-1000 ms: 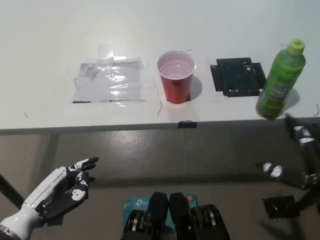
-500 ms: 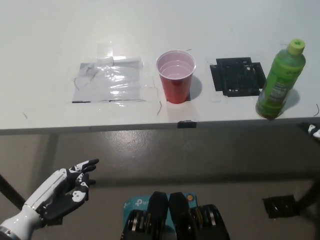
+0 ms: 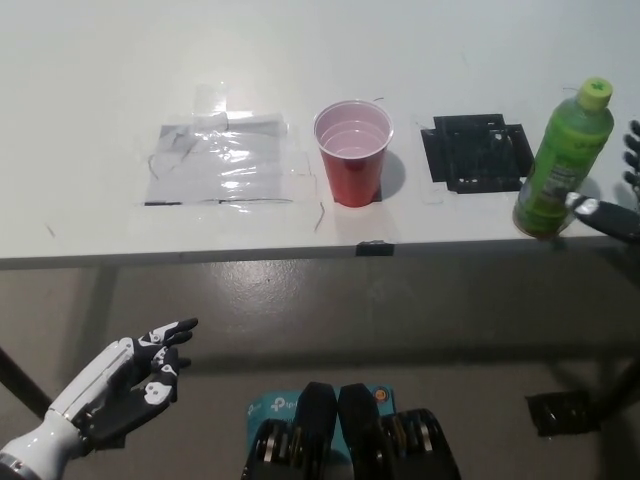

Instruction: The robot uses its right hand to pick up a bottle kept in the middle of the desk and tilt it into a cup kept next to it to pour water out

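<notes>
A green bottle [image 3: 563, 161] with a lime cap stands upright near the desk's front edge at the right. A red cup [image 3: 352, 152] stands upright in the middle of the desk, well left of the bottle. My black right hand [image 3: 620, 195] shows at the picture's right edge, just right of the bottle's lower part, with fingers apart and one fingertip close to the bottle; most of the hand is cut off by the frame. My white left hand [image 3: 125, 382] rests open below the desk at the lower left.
A black tape patch [image 3: 478, 153] lies on the white desk [image 3: 300, 60] between cup and bottle. Clear tape strips [image 3: 222, 160] lie left of the cup. The desk's front edge [image 3: 300, 255] runs across the picture's middle.
My right hand has risen from below the desk's edge at the lower right up to bottle level at the right edge. Bottle, cup and left hand have not moved.
</notes>
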`<action>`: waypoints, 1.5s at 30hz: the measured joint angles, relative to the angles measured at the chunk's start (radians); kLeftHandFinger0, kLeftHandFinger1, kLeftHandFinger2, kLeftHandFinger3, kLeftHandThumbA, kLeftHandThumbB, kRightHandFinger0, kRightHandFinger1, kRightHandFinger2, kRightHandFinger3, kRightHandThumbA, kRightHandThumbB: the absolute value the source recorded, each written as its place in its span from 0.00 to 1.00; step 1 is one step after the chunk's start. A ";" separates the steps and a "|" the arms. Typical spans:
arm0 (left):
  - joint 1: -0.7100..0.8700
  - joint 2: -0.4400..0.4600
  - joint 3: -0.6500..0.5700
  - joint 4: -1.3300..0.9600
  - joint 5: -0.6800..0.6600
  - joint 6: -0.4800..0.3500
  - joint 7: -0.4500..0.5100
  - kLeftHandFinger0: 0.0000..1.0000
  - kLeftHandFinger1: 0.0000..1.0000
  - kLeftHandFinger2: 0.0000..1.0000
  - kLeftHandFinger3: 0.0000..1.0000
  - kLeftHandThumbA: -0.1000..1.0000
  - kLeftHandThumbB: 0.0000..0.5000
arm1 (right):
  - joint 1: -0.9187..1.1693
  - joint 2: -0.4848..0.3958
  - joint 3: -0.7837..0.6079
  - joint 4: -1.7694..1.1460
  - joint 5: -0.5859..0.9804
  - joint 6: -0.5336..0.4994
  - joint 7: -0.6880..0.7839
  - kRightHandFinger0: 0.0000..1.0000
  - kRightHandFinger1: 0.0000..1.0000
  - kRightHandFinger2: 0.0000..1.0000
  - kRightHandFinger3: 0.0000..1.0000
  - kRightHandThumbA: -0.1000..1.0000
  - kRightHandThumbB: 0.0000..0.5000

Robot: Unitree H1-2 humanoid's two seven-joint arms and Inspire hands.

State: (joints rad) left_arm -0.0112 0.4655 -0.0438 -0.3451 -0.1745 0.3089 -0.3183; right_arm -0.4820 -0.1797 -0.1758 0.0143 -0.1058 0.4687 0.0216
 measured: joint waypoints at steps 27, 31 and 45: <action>0.006 0.000 -0.001 -0.007 0.000 0.004 -0.001 0.90 1.00 1.00 1.00 0.86 0.44 | -0.087 -0.028 0.056 0.172 0.003 0.004 -0.001 1.00 1.00 1.00 1.00 0.78 1.00; 0.006 -0.001 -0.004 -0.007 0.000 0.004 -0.004 0.92 1.00 1.00 1.00 0.88 0.40 | -0.110 -0.027 0.073 0.196 0.003 0.004 -0.003 1.00 1.00 1.00 1.00 0.78 1.00; 0.004 -0.003 -0.007 -0.007 0.000 0.007 -0.017 0.94 1.00 1.00 1.00 0.93 0.42 | -0.129 -0.021 0.099 0.245 0.008 -0.002 -0.009 0.72 1.00 1.00 1.00 0.32 0.68</action>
State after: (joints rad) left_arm -0.0074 0.4622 -0.0508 -0.3523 -0.1747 0.3158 -0.3357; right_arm -0.6115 -0.2005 -0.0768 0.2591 -0.0979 0.4672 0.0129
